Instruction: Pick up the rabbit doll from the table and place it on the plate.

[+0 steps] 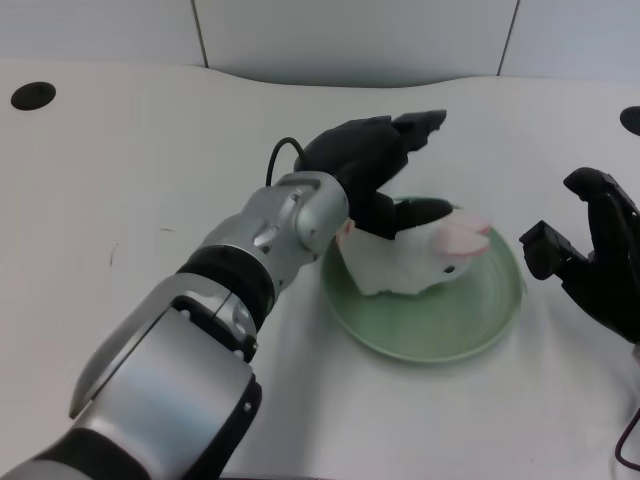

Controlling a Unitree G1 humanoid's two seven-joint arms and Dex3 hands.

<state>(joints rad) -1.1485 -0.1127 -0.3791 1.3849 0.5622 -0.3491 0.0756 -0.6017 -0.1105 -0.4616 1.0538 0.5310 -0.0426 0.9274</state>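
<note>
Silver left forearm (200, 330) reaches toward one o'clock, its left hand (375, 170) at the white rabbit doll (415, 255), fingers open, on the green plate (430, 335).

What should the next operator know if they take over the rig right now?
Left hand: over the plate's far-left edge, lower fingers above the rabbit doll; they do not grip it.
Rabbit doll: lying inside the green plate, pink ears toward the right hand.
Done: doll is on the plate.
Left: draw the left hand clear.
</note>
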